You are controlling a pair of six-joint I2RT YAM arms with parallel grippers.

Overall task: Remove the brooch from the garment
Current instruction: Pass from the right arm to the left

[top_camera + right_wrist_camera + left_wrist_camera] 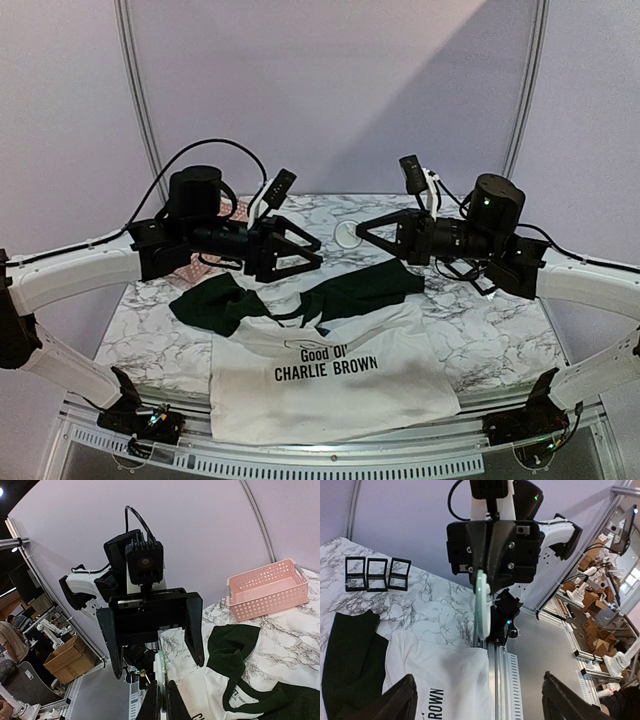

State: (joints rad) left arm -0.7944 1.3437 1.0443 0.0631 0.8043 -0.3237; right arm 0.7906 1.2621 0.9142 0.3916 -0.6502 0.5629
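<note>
Right gripper [360,229]: closed on the rim of the brooch [348,236], a pale round disc.
Left gripper [320,251]: spread wide, nothing held.
Brooch: held in the air, clear of the shirt [330,390], which lies flat below both grippers.
Deciding relation: the brooch is presented edge-on, straight ahead of the left gripper and just beyond it.
Judgement: removal seems done; for a handover, the left gripper would have to be closed across the brooch's flat faces.

Both arms are raised, elbows bent inward; the left gripper [318,252] gapes wide, facing the right gripper [360,228], whose fingers are pinched together.
</note>
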